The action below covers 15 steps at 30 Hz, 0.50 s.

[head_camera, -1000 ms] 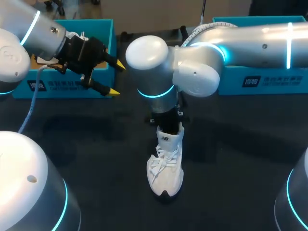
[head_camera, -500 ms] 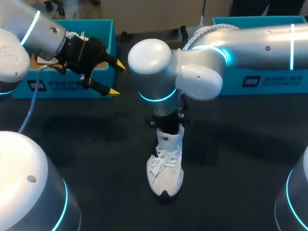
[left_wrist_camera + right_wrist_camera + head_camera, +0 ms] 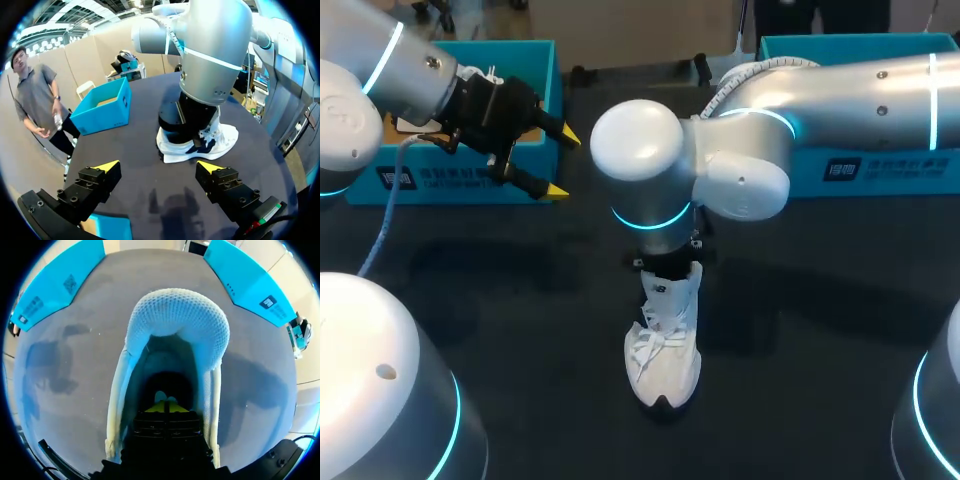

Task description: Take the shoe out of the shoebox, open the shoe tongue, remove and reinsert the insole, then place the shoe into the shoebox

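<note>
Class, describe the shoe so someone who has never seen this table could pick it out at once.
Look at the middle of the dark table, in front of the two teal boxes. There the right arm's end effector dips into a white mesh sneaker, the only soft, laced thing there.

White arms [image 3: 840,90], cyan rings [image 3: 650,215], seemingly bluish cable [image 3: 382,235]

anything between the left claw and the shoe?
Partly. The right arm stands over the heel end of the shoe, right claw down inside the opening. Nothing visible stands between the left claw and the toe.
</note>
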Available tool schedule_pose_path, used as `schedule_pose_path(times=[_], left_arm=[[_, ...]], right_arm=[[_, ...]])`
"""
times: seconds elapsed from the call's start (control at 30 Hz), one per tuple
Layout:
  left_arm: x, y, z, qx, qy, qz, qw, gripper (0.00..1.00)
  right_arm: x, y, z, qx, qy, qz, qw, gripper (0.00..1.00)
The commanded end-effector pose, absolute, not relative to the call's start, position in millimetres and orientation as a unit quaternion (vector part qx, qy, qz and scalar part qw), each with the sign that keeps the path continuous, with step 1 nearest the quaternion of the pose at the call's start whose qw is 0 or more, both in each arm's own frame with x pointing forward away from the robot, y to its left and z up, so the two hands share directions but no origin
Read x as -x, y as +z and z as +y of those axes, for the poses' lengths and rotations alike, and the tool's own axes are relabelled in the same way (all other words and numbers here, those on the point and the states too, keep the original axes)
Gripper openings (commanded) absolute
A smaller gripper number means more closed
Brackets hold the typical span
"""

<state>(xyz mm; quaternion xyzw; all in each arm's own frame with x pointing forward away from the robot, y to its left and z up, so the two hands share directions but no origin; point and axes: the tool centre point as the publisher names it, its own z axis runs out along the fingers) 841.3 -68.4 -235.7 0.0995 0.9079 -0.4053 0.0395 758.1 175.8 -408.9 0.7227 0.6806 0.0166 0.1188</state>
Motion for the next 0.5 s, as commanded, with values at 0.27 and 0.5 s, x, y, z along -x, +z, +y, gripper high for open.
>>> schedule_pose_path(times=[0.27,0.5], left_arm=[[-840,-235,-68,-0.1,-0.404,0.909,0.04,1.0],[-840,-235,-68,-0.1,-0.404,0.909,0.04,1.0]], right_arm=[[-756,-423,180,-0.715,0.042,0.682,0.148,0.0],[-774,-423,174,-0.712,0.048,0.683,0.155,0.0]])
